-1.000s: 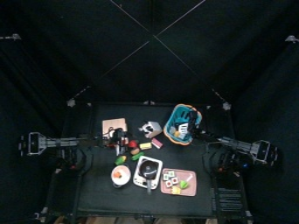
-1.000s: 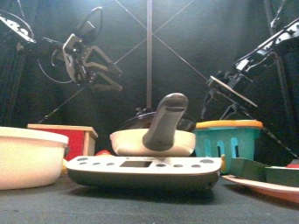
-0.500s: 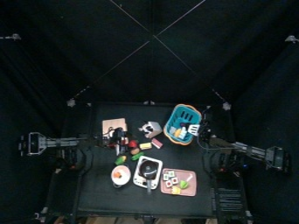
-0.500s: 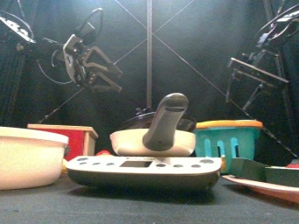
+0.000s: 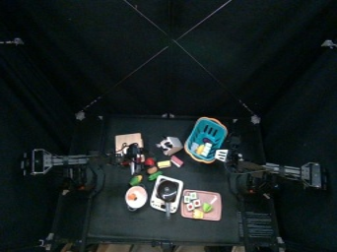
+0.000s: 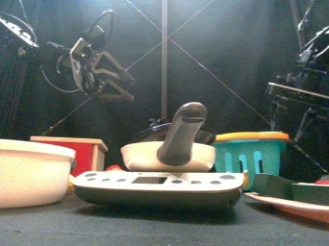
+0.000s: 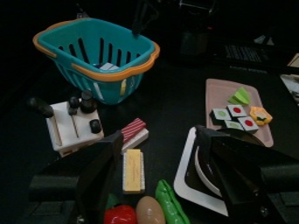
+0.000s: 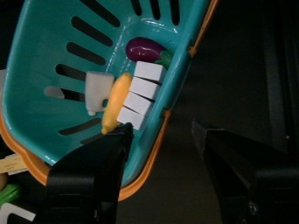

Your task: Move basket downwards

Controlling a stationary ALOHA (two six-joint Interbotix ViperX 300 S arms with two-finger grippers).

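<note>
The right gripper (image 8: 160, 175) is hovering wide open, empty, beside the teal basket (image 8: 87, 96) (light, stiff plastic, I judge); its orange rim (image 8: 176, 118) is offering the best hold

No legible text, label, brand, number or sign appears on any object in these views.

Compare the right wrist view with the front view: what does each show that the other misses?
Only the right wrist view looks into the basket: a purple piece, white blocks and an orange piece, with the right gripper open beside the rim. Only the front view shows the white bowl, the grey toy stove, the red box and the left gripper raised. Both show the teal basket with its orange rim.
</note>
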